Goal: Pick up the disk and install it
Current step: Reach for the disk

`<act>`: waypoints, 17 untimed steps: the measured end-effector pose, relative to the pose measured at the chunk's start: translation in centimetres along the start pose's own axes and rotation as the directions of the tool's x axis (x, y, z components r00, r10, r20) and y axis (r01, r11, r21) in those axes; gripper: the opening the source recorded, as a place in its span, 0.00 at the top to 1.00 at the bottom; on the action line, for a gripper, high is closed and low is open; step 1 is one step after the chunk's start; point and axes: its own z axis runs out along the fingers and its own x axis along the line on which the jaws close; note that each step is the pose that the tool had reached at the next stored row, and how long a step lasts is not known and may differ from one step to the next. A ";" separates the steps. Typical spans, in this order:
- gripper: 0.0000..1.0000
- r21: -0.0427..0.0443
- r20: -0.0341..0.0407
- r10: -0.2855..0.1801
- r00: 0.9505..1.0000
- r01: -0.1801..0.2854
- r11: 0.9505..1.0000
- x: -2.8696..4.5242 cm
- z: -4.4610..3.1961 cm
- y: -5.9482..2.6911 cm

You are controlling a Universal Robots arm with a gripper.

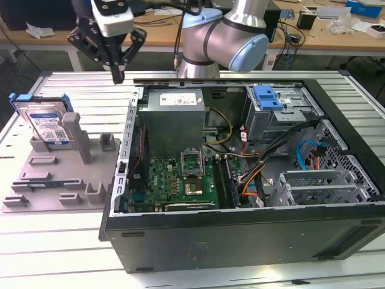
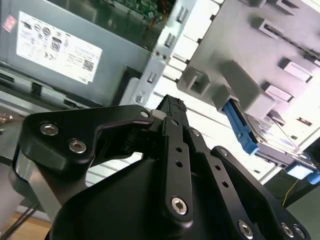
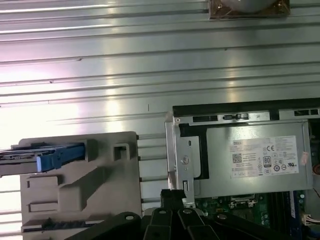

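My black pincer [image 1: 118,77] hung pinched narrow, empty, over the metal counter's [image 1: 66,90] far edge. I saw the silver, blue-framed disk [image 1: 47,123] propped at a far corner of the grey plastic stand [image 1: 60,180].

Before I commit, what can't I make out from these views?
- Disk: lower edge hidden behind the grey holder in the exterior view, and cut off by the frame edge in the first wrist view.
- Cage inside: hidden by its own top and blue latch, exterior view.

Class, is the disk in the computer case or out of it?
Out: the disk rests on the grey holder, beside the case.
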 end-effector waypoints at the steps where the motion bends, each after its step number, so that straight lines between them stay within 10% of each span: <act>1: 0.89 0.000 0.000 0.000 1.000 0.000 1.000 0.44 0.00 0.13; 17: 0.89 0.000 0.000 0.000 1.000 0.000 1.000 9.02 0.17 2.43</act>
